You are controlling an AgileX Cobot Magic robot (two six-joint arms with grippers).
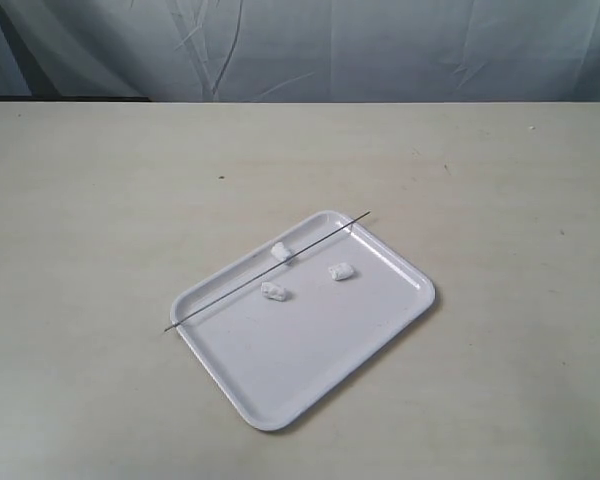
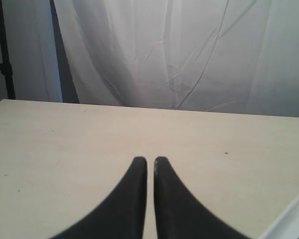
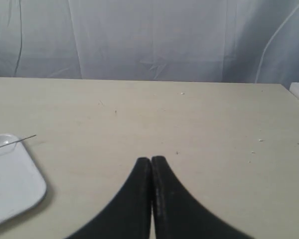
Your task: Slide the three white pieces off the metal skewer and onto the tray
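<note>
Pale beige surface (image 1: 100, 200) before a creased white curtain (image 1: 280, 50). The white tray (image 1: 310, 370) lies near the middle of the surface, set at an angle.

The left fingers (image 2: 134, 189) have their tips almost together, with a thin slit between, and grip nothing. They hang over bare surface to the left of the tray.

The metal skewer (image 1: 230, 293) rests on the tray. Its long axis runs along the tray's far-left long rim, and each tip juts past a corner of the tray.

The three white pieces (image 1: 274, 291) lie on the tray. One sits against the skewer's far side, and whether it is threaded or free cannot be told. Two lie apart from the rod, toward the tray's middle.

The right fingers (image 3: 162, 189) are pressed together and empty, to the right of the tray.

Only the exterior view shows the whole rod and all three pieces, and it shows neither arm. The left wrist view catches just a strip of tray rim with one piece. The right wrist view shows a rounded tray corner with a skewer tip beyond it, so that end of the rod appears to lie within the right arm's reach.
</note>
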